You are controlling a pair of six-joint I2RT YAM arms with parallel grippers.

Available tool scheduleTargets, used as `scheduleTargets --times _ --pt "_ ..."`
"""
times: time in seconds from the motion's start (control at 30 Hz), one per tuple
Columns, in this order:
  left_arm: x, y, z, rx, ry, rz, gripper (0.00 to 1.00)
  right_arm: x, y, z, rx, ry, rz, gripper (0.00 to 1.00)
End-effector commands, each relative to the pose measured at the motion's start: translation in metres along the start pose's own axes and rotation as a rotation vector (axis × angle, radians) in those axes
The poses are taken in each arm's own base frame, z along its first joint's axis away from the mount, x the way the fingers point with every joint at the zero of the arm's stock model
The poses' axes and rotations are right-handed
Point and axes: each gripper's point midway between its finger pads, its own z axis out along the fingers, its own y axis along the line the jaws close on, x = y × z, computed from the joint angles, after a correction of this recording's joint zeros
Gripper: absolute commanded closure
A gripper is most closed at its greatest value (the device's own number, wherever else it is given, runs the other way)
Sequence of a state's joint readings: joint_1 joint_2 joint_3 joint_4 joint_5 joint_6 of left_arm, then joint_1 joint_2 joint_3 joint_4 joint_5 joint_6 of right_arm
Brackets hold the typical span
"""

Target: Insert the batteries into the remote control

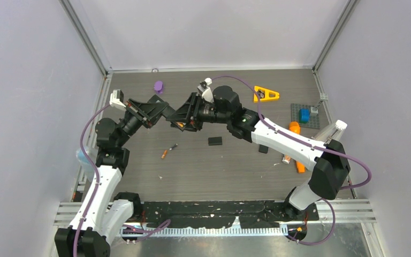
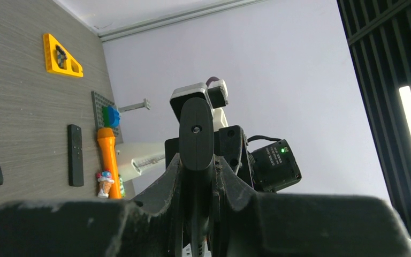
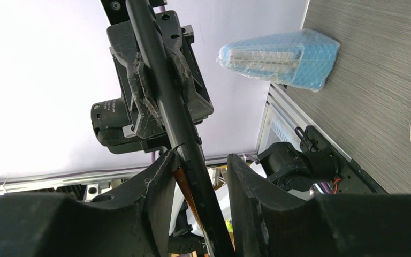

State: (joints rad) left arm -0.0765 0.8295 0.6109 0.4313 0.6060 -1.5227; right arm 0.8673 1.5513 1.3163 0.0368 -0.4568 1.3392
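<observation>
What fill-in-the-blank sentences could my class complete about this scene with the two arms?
1. The left gripper is shut on a black ___.
2. One orange battery lies loose on the ___.
3. In the right wrist view, the wrapped packet is coloured ___.

Missing words: remote; table; blue.

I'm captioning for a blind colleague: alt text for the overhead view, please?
The left gripper and right gripper meet tip to tip above a grey table. On it lie a thin orange battery and a flat black piece.
</observation>
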Motion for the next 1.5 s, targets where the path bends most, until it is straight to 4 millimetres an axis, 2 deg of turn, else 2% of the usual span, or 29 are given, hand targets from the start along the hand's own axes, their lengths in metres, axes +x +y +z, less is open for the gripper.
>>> scheduleTargets --times 0.0,0.1,0.2,0.37,0.43,0.5,0.53,0.67,0.77,0.9,1.13,1.23,1.47 --pt "-0.006 -0.036 -0.002 0.121 -0.039 0.020 1.00 0.009 -0.001 -0.005 -0.004 0.030 -0.008 0.76" --pt "-0.007 -0.037 -0.002 0.125 -0.042 0.004 1.00 0.007 0.000 -0.006 -0.011 0.029 -0.017 0.83" --pt "-0.007 -0.036 -0.003 0.123 -0.043 -0.030 1.00 0.005 0.002 -0.007 -0.018 0.019 -0.037 0.86" --pt "-0.008 -0.031 -0.007 0.126 -0.063 -0.125 1.00 -0.002 0.002 -0.009 -0.017 -0.008 -0.060 0.87" --pt "-0.008 -0.031 -0.008 0.131 -0.067 -0.143 1.00 -0.003 0.002 -0.010 -0.020 -0.012 -0.073 0.84" --pt "-0.007 -0.031 -0.009 0.133 -0.064 -0.139 1.00 -0.003 0.007 -0.012 -0.041 -0.017 -0.089 0.74" --pt "-0.006 -0.032 -0.009 0.135 -0.062 -0.133 1.00 -0.003 0.008 -0.012 -0.045 -0.020 -0.090 0.63" --pt "-0.005 -0.027 -0.010 0.123 -0.059 -0.112 1.00 -0.009 0.025 -0.017 -0.105 -0.045 -0.122 0.35" --pt "-0.003 -0.022 -0.010 0.113 -0.056 -0.107 1.00 -0.013 0.039 -0.020 -0.145 -0.058 -0.154 0.24" --pt "-0.002 -0.018 -0.011 0.105 -0.054 -0.101 1.00 -0.015 0.046 -0.026 -0.174 -0.072 -0.172 0.20" --pt "-0.001 -0.017 -0.011 0.102 -0.053 -0.095 1.00 -0.015 0.044 -0.031 -0.186 -0.067 -0.179 0.22" --pt "-0.002 -0.017 -0.011 0.101 -0.059 -0.097 1.00 -0.012 0.038 -0.030 -0.172 -0.049 -0.187 0.30" --pt "-0.003 -0.015 -0.011 0.094 -0.061 -0.102 1.00 -0.010 0.027 -0.026 -0.122 -0.024 -0.205 0.57"
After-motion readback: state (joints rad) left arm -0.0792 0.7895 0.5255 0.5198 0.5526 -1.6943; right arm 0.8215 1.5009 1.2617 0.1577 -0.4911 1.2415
